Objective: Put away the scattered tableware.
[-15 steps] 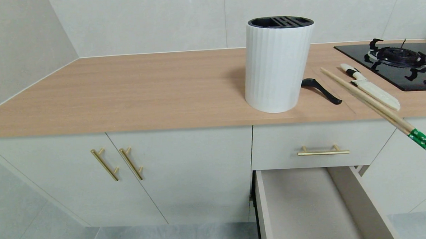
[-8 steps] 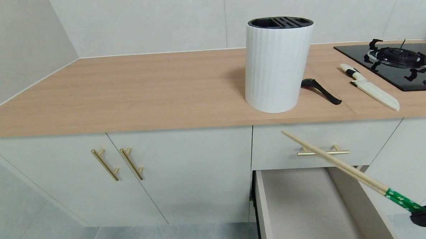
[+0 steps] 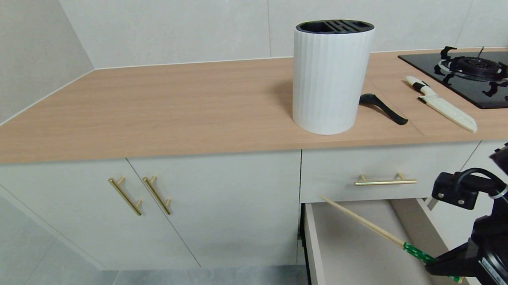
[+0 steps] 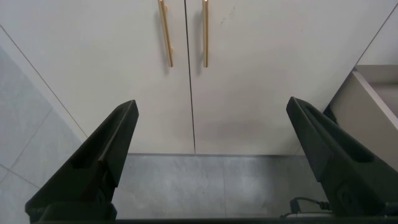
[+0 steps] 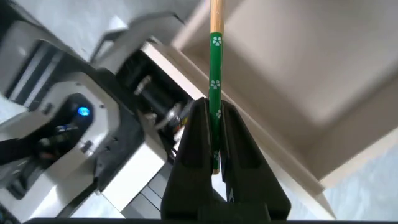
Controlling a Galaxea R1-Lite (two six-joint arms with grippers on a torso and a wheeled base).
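Chopsticks [image 3: 369, 225] coming down fast. 1 second ago they were up at counter height, crossing in front of the white-bladed knife [image 3: 443, 104]. Half a second ago they slanted across the closed drawer front. Now they sit lower again, with the bare wooden tips hanging over the open drawer [image 3: 313, 251].

The right gripper [image 3: 446, 267] has dropped with them, and much more of its arm has swung into the head view. Nothing on the countertop [image 3: 171, 107] has shifted.

There is no lettering to read on the sticks, just small white marks dotted along their green ends.

In the right wrist view, the right gripper [image 5: 214, 107] is pinched tight on that green section. The chopsticks [image 5: 216, 56] run straight out past its fingertips over the pale drawer floor.

Well above and beyond that gripper, the ribbed white knife holder [image 3: 330, 77] stands upright on the counter. A black utensil [image 3: 383, 107] lies just beside its base. The knife lies flat between that utensil and the gas hob [image 3: 469, 71].

The left gripper [image 4: 211, 109] is spread wide and holds nothing. It faces 2 cabinet doors with gold bar handles [image 4: 165, 31].
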